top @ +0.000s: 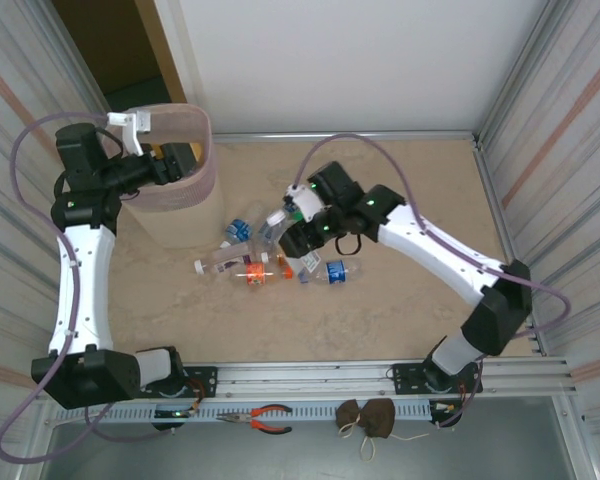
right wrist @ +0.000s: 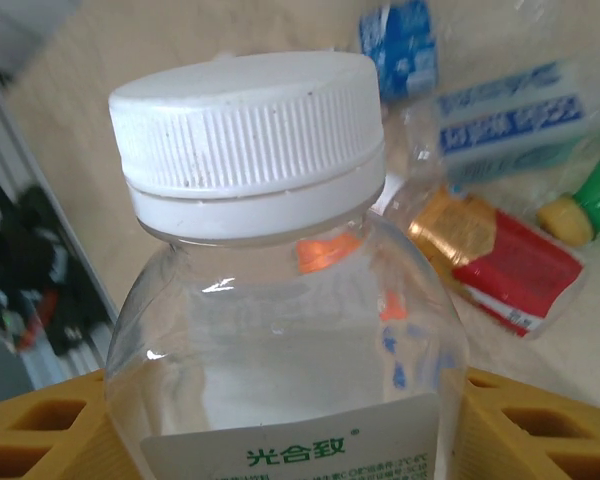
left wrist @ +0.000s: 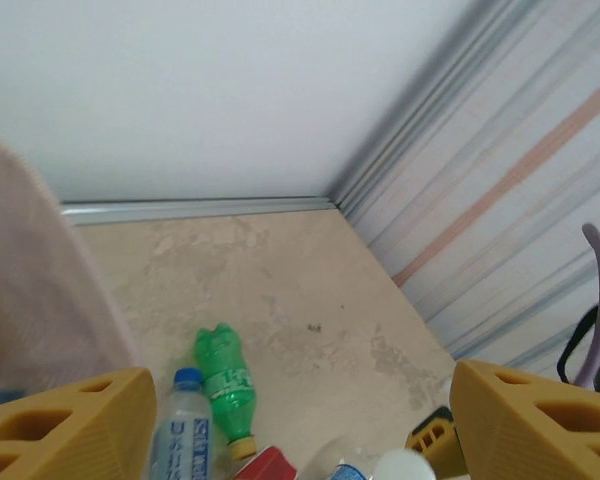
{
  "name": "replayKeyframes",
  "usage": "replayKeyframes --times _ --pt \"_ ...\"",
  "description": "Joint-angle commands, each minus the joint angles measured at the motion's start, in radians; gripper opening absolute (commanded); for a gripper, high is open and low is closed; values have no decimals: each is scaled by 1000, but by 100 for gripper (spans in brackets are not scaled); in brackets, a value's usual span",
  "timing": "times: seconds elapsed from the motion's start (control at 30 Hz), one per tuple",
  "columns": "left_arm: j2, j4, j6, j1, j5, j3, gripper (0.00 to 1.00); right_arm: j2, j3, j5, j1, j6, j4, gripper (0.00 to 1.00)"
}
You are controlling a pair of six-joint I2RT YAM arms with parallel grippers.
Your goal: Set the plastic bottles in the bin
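**Right gripper clamps a white-capped bottle**

The right gripper [right wrist: 290, 445] grips a clear bottle [right wrist: 280, 320] with a ribbed white cap and a green-lettered label, over the loose bottles [top: 265, 262] heaped mid-table. The pale-pink bin [top: 185, 205] stands just left of them. The left gripper [left wrist: 300, 430], jaws wide and empty, seems to hang at the bin's rim. Bare table [top: 420, 170] lies far right, up to the walls.

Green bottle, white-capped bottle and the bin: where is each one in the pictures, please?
green bottle [left wrist: 226, 378]: left wrist view, on its label.
white-capped bottle [right wrist: 248, 150]: right wrist view, on the cap's ribbed side.
bin [top: 185, 215]: top external view, on its outer wall.
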Motion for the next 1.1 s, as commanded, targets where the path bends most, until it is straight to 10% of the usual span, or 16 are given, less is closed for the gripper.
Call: replayKeyframes --times 0.0,1.07 --pt "-36 114 -6 -47 32 -17 77 -105 -54 -109 -55 123 195 65" --pt "2 323 177 -611 82 -48 92 -420 -125 -263 -132 152 667 60"
